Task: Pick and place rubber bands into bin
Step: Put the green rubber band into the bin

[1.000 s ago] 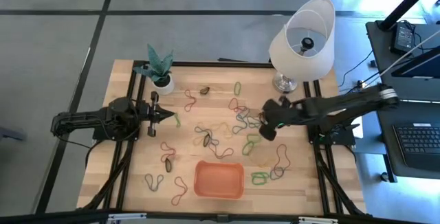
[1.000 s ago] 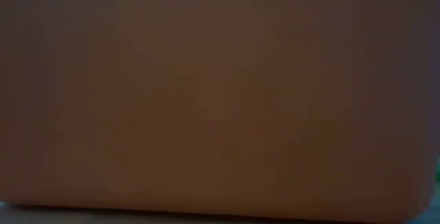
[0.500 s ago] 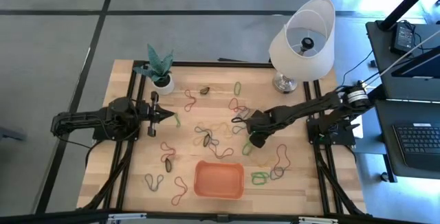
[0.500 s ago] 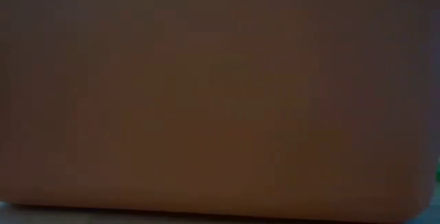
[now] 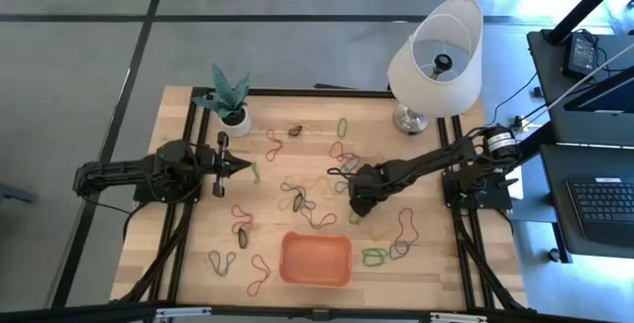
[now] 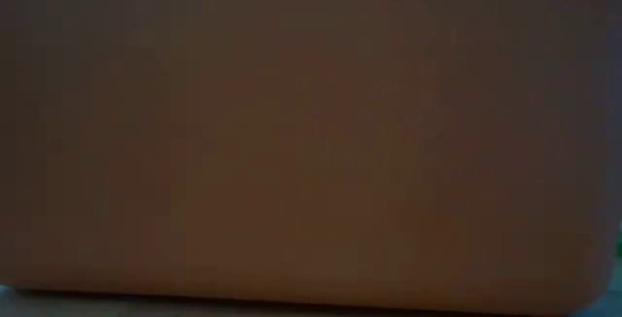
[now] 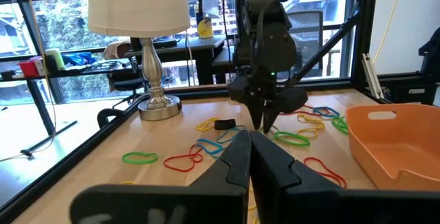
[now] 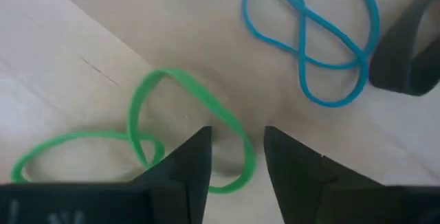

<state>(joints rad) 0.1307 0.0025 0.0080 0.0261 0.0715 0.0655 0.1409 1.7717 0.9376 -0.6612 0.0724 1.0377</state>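
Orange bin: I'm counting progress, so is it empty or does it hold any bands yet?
Empty, as far as visible. From above, the orange bin shows only bare floor, while rubber bands lie on the table around it.

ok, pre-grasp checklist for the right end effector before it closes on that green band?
1. Right end effector open: ok, fingers apart.
2. Green rubber band lined up: ok, its loop runs across the gap between the fingers in the right wrist view.
3. Fingertips down on the table: cannot tell.
4. Nearby blue band outside the fingers: ok, it lies beyond the tips.
5. Bin reachable and unobstructed: ok, near the table's front edge, nothing over it.
6. Left end effector out of the way: ok, shut, parked on the left side.
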